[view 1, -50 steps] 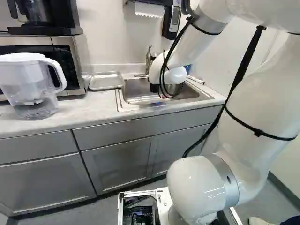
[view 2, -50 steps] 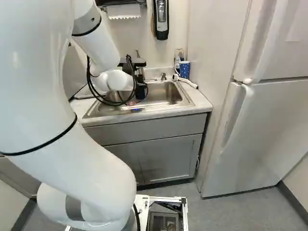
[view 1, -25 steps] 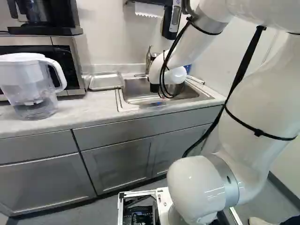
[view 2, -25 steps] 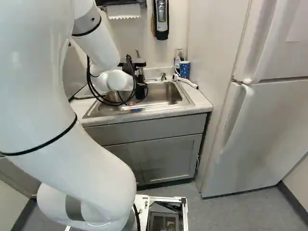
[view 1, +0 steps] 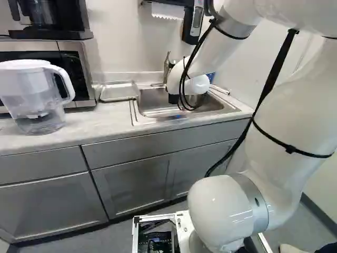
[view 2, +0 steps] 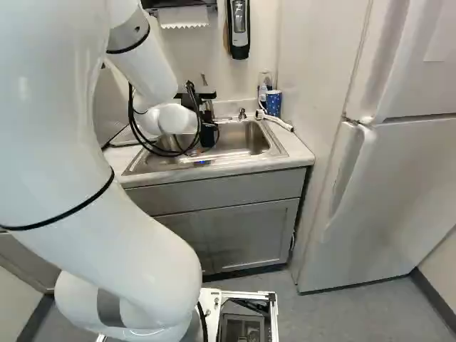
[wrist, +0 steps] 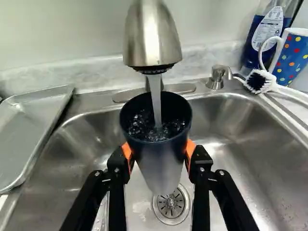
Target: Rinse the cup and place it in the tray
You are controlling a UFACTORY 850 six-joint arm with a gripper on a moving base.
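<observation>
My gripper (view 2: 207,134) shows as a dark part over the sink in the right base view, its fingertips hidden there. In the wrist view the gripper (wrist: 159,156) is shut on the cup (wrist: 159,161), orange pads pressing it from both sides. This tall cup, dark at the top and greyish below, is held over the sink (wrist: 231,159) with its mouth facing the faucet (wrist: 151,38). Water (wrist: 155,98) streams from the faucet into it, and bubbling water shows inside. The metal tray (wrist: 29,130) lies beside the sink, also seen as the tray (view 1: 119,91) on the counter.
A blue dotted mug (wrist: 292,57), a bottle (wrist: 262,41) of blue liquid and a white brush (wrist: 260,82) stand or lie by the sink's far corner. The counter (view 1: 79,126) holds a water pitcher (view 1: 37,95) and a microwave (view 1: 73,68). A fridge (view 2: 399,192) stands right of the sink.
</observation>
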